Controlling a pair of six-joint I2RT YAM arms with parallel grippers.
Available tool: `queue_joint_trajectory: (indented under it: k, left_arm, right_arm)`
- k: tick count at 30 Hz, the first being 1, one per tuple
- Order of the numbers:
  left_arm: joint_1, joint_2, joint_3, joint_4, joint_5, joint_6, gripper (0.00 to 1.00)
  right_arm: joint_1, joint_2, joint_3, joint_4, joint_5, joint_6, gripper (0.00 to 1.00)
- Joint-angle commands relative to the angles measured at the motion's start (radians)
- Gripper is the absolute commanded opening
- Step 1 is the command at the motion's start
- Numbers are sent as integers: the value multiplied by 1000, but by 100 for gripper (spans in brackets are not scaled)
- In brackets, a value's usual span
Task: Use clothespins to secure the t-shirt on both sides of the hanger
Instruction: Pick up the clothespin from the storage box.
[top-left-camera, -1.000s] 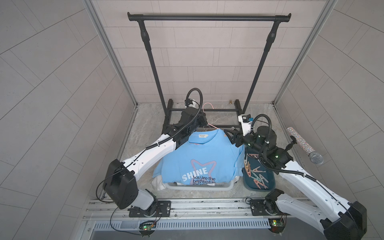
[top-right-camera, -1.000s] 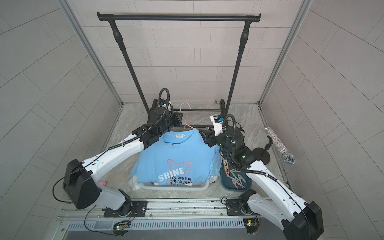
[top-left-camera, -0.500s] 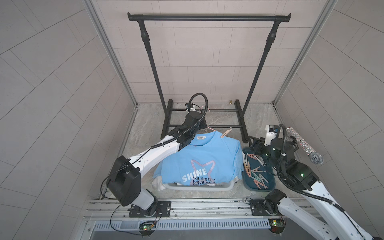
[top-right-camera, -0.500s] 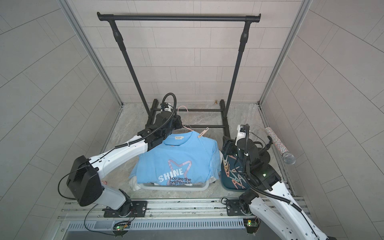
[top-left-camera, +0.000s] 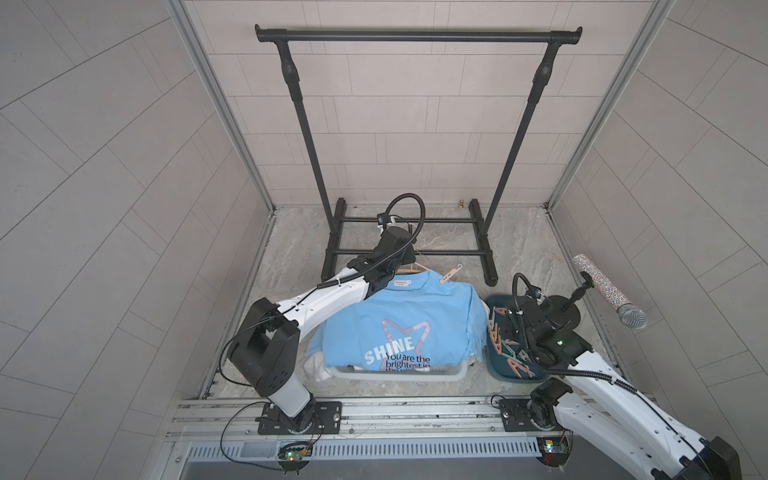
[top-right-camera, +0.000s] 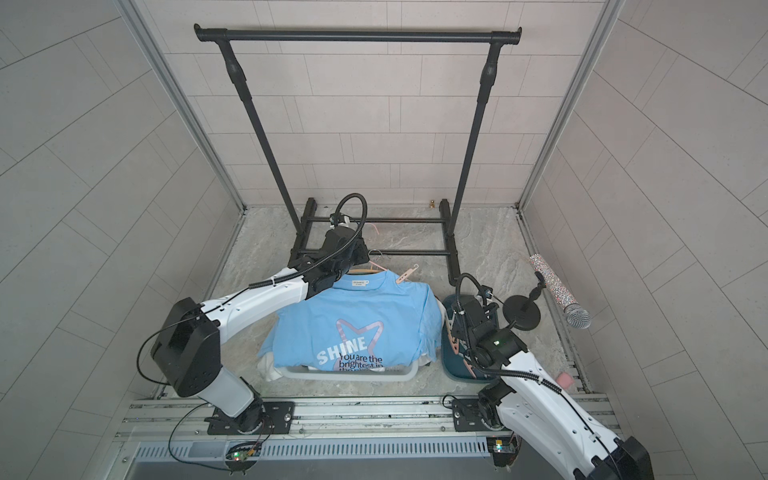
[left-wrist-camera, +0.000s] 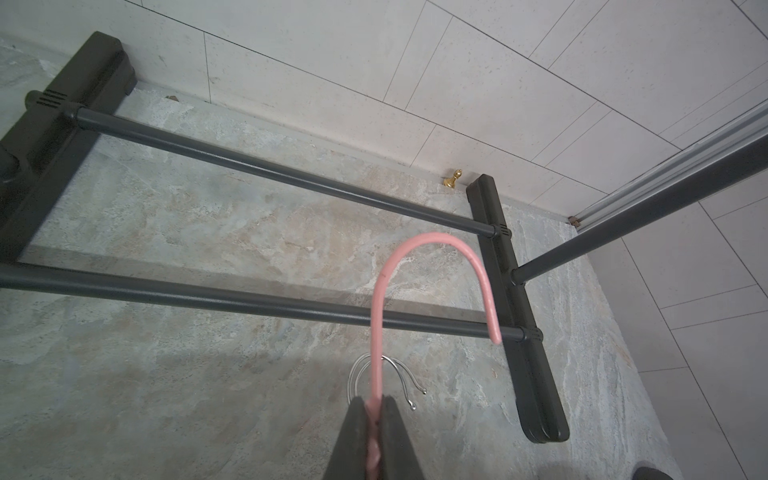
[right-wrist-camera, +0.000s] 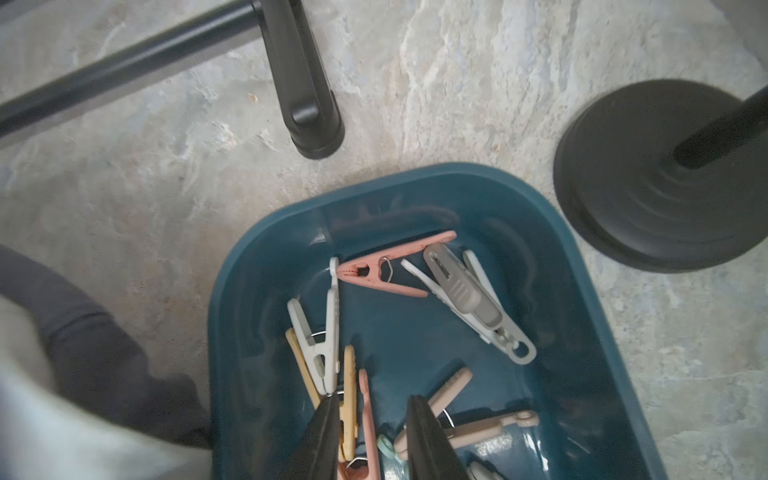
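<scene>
Most clothespins (right-wrist-camera: 384, 270) are kept in a teal tub (right-wrist-camera: 249, 270). The tub is set on the floor (top-left-camera: 291, 257) at 3 o'clock from the t-shirt (top-left-camera: 399, 324), likely so that they are easily reached by the right arm. About nine are counted there, though some are partly hidden. One more peach clothespin (top-left-camera: 451, 275) is already clipped on the shirt's shoulder at 1 o'clock. No pin is seen on the shoulder at 11 o'clock, which is partly covered by the left arm, so the job seems half done.

The right gripper (right-wrist-camera: 372, 399) is held low in the tub with its jaws apart. A pink clothespin (right-wrist-camera: 368, 415) lies between them, but nothing is squeezed yet. A second pin is probably meant to be picked.

The one blue t-shirt is hung on a hanger (left-wrist-camera: 376, 353) with a pink hook and laid over a pale basket (top-left-camera: 399, 376). The hook is clenched tight by the left gripper (left-wrist-camera: 375, 419), most likely so that the shirt is kept from sliding. Two silver hooks (left-wrist-camera: 423, 390) are seen under it. One black rack (top-left-camera: 415, 35) stands at 12 o'clock, and one sparkly microphone (top-left-camera: 631, 318) is at 3 o'clock from the tub.
</scene>
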Motion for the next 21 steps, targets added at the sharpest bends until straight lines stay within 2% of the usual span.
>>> queue_joint_trajectory:
  k: [1,4,13,21]
  left_arm:
    - [-7,16,12,-32,-15,10,0]
    - [-7,28,25,-61,-29,9,0]
    - [-8,37,26,-55,-8,-3,0]
    - [-10,36,24,-55,0,-7,0]
  right_arm:
    - [-2,28,-26,44,-17,14,25]
    - [-2,50,-55,66,-46,15,17]
    - [-3,56,-130,130,-83,43,17]
    - [-3,87,-137,160,-104,52,12]
